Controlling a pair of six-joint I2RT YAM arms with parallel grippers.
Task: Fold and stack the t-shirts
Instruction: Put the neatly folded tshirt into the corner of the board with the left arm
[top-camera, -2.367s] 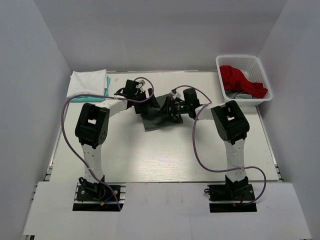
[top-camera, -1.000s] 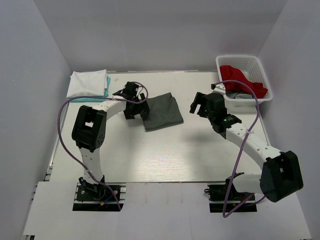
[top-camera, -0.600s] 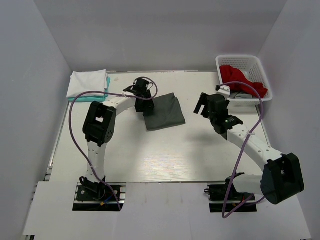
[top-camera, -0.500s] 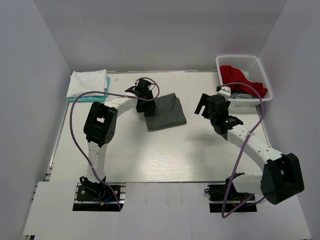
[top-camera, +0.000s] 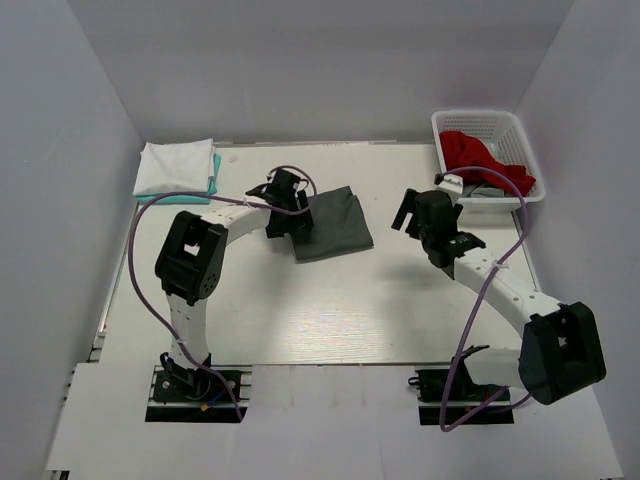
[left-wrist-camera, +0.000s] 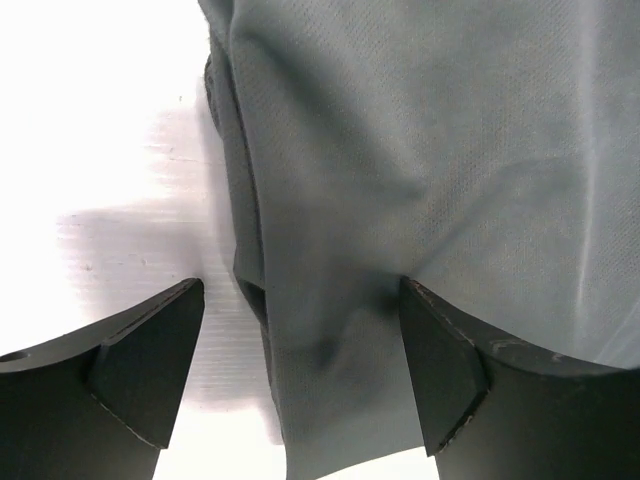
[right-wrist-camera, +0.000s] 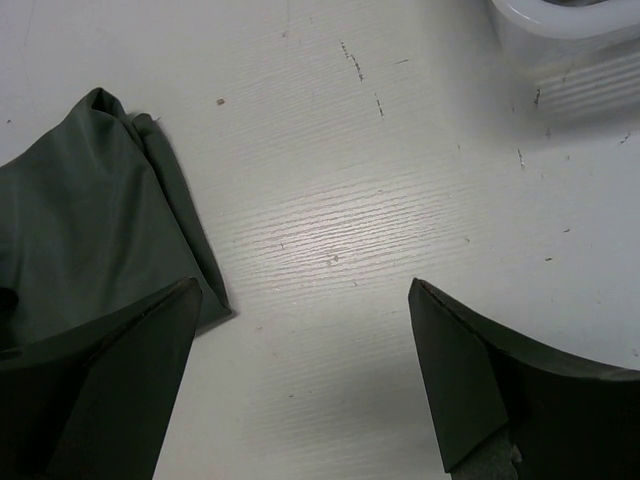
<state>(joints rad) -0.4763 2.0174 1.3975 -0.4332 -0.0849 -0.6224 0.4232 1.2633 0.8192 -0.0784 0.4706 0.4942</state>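
Observation:
The dark grey t-shirt (top-camera: 335, 223) lies folded at the middle of the table (top-camera: 330, 310). My left gripper (top-camera: 291, 224) is at its left edge. In the left wrist view the gripper (left-wrist-camera: 300, 345) is open, its fingers either side of the grey t-shirt's (left-wrist-camera: 420, 150) layered edge without pinching it. My right gripper (top-camera: 409, 213) hovers open to the shirt's right. In the right wrist view the gripper (right-wrist-camera: 300, 370) is over bare table, with the grey t-shirt (right-wrist-camera: 80, 220) at the left. A folded white t-shirt (top-camera: 176, 166) lies on a teal one (top-camera: 215, 170) at the back left. A red t-shirt (top-camera: 478, 160) is in the basket.
The white lattice basket (top-camera: 529, 162) stands at the back right; its corner (right-wrist-camera: 570, 20) shows in the right wrist view. Some grey cloth (top-camera: 482, 189) lies under the red shirt. White walls close in the table on three sides.
The right arm swung away from the grey shirt towards the basket side. The left gripper went in over the shirt's left edge, nudging it slightly right, and its jaws just began to narrow.

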